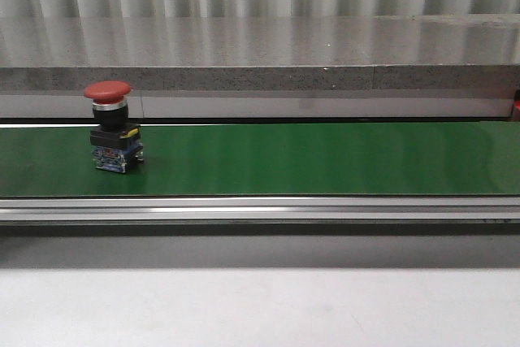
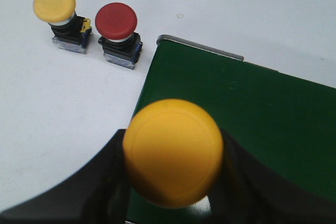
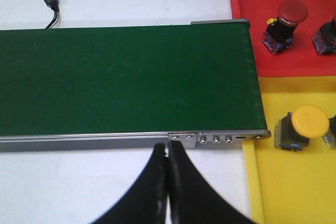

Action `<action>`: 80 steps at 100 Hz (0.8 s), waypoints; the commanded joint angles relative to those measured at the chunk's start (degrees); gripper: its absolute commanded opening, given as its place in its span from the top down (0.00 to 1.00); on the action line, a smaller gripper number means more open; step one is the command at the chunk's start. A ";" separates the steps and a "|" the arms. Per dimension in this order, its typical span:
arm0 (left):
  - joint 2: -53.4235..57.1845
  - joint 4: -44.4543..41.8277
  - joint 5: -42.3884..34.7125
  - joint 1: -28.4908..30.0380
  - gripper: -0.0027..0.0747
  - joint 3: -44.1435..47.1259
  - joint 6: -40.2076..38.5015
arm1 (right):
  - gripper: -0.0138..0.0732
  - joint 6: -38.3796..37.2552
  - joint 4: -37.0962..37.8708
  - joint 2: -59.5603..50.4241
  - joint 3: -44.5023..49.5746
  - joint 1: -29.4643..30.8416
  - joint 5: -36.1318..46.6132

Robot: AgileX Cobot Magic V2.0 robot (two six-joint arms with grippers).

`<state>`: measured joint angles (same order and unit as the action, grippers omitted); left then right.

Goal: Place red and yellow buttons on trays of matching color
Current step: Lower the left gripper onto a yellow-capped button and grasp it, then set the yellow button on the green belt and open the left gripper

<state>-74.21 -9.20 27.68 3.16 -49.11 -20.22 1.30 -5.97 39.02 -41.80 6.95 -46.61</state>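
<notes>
Buttons here are stiff little switch units: a smooth domed cap on a short neck above a boxy base. They look light and rigid, unlikely to deform or break under a firm pinch. The glossy cap is probably slippery, so the squarer base or the neck seems a safer place to grip than the dome.

One yellow button [image 2: 173, 153] fills the lower centre of the left wrist view, held between the dark fingers of the left gripper [image 2: 170, 192], whose jaws are closed on it below the cap. It hangs over the near corner of the green belt [image 2: 252, 124]. Two more wait on the white table at the upper left of that frame, a spare yellow button [image 2: 58, 17] and a red button [image 2: 118, 32], just beside each other.

A second red button [image 1: 112, 126] stands upright on the belt at the left of the front view.

The right gripper [image 3: 167, 153] has its jaws pressed together on nothing, just short of the belt's edge. Right of that view, the red tray [image 3: 247, 56] and yellow tray [image 3: 273, 182] already hold buttons.
</notes>
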 commanded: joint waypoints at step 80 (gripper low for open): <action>-4.56 3.03 -5.72 -3.57 0.07 -1.90 0.59 | 0.92 0.37 -0.04 -0.18 -1.39 -0.01 3.23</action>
<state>-80.43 -6.59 24.64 0.90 -48.81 -20.00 1.30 -5.97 39.02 -41.80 6.95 -46.61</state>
